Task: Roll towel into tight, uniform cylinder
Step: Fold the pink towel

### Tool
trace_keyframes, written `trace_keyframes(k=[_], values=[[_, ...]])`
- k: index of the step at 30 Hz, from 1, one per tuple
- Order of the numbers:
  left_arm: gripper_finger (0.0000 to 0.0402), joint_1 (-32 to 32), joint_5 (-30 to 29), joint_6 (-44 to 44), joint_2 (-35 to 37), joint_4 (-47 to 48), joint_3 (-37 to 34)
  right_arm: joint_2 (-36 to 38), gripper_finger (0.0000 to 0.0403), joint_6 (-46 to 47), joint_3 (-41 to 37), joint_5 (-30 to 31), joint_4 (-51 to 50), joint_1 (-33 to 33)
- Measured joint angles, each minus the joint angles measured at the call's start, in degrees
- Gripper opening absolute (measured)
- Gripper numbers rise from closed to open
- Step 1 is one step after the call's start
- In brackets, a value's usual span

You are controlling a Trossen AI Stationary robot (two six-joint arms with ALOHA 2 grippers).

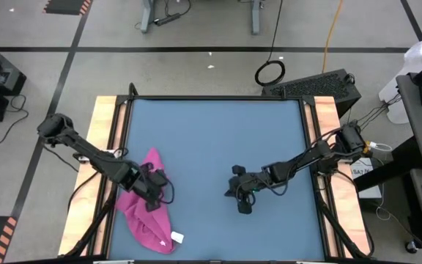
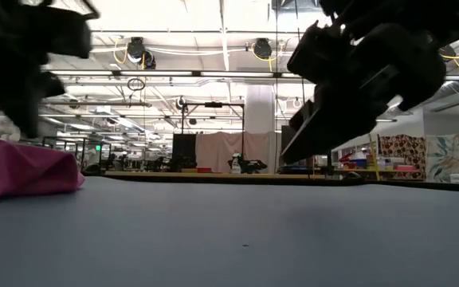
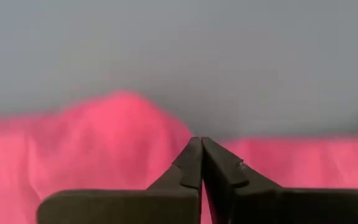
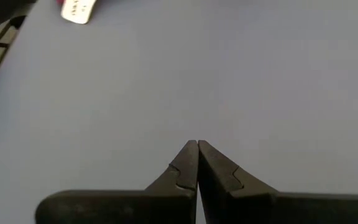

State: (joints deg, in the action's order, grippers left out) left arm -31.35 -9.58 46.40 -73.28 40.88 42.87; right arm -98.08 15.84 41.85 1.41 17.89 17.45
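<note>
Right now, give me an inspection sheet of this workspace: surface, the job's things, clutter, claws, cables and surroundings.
Surface: blue tabletop with wooden side rails, bare in the middle.
Job's things: pink towel lies crumpled at the near left, not rolled; white tag at its near corner.
Clutter: nothing seen.
Claws: left claw shut, down at the towel; it pinches no cloth. Right claw shut, empty, over bare tabletop.
Cables: black leads run along both arms; a coiled cable lies on the floor beyond the table.
Surroundings: open workshop floor, equipment at the right.
</note>
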Motion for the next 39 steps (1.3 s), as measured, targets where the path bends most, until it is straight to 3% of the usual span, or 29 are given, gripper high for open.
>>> trace_keyframes(k=[4, 14, 24, 33, 39], values=[[0.0058, -4.96, 2.95, 3.61, 0.16, 2.95, 0.00, 0.00, 0.0000, 0.04, 0.00, 0.21, 0.76, 1.63], [0.0165, -15.41, 0.82, 11.79, 0.85, 5.20, 0.00, 0.00, 0.0000, 3.92, 0.00, 0.56, 1.18, 3.37], [0.0173, -20.64, 0.61, 12.66, 1.18, 13.13, 0.02, 0.00, 0.0000, 3.94, 0.00, 0.56, 1.10, 3.35], [0.0173, -20.71, -5.52, 0.07, -0.07, 17.01, -3.51, 0.00, 0.0000, 2.84, 0.00, 4.69, 0.93, 3.33], [0.0173, -20.79, -9.85, -2.94, -3.13, 16.28, -5.31, 0.00, 0.0000, 2.95, 0.00, 4.66, 0.59, 4.03]])
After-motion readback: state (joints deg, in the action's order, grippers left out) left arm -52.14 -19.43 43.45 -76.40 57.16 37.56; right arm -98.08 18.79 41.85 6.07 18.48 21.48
